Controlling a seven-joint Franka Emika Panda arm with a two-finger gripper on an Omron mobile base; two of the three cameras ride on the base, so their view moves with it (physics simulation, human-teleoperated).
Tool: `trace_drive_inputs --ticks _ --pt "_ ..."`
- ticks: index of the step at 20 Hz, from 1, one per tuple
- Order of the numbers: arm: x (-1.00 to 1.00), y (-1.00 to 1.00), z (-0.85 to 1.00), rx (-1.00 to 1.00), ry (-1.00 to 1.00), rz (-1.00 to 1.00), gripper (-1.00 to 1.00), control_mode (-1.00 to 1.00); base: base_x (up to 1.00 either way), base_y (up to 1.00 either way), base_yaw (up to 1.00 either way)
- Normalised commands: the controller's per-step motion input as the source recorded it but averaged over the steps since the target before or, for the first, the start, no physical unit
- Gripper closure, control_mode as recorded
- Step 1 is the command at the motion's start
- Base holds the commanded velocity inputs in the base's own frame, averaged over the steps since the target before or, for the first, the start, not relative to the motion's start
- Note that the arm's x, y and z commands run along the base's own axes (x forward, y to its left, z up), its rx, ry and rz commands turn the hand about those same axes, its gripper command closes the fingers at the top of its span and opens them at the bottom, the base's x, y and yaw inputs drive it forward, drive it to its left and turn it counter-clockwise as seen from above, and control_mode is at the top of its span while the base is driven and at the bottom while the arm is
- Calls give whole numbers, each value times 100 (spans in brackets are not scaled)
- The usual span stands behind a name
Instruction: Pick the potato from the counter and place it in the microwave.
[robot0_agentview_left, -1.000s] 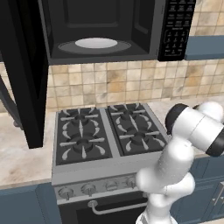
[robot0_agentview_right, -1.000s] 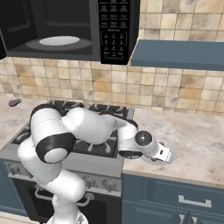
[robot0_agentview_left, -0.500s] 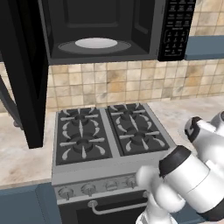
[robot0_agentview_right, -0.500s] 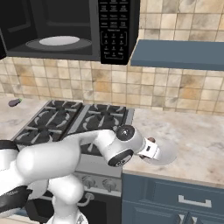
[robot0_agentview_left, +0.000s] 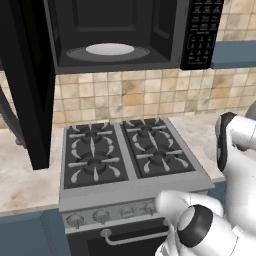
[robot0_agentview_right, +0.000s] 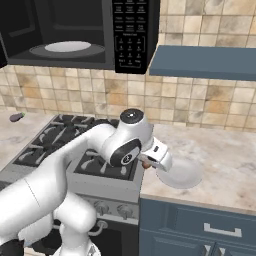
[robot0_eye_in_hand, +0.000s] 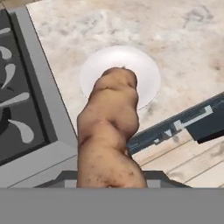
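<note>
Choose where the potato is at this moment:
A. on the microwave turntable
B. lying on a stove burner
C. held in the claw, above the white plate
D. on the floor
C: the hand view shows the potato gripped at the claw, with the white plate on the counter behind it.

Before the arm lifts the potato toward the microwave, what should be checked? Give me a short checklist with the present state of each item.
1. Potato in the gripper: ok, it rises close before the hand camera, above the white plate.
2. Fingertip contact on the potato: cannot tell, the potato hides the fingertips.
3. Microwave door open: ok, the cavity shows.
4. Turntable plate free: ok, nothing lies on it.
5. Potato off the counter: ok, the hand view looks down on plate and counter below it.
</note>
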Motion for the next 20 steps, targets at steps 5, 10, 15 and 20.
trace_drive_inputs --ticks 5,10,15,20 --pt "-40 87 96 14 1 0 100 -100 0 0 0" --pt "-12 100 81 4 -18 0 100 -100 0 0 0" --pt "1 100 92 0 -26 0 100 -100 0 0 0" --pt "4 100 76 0 -40 1 100 -100 0 0 0"
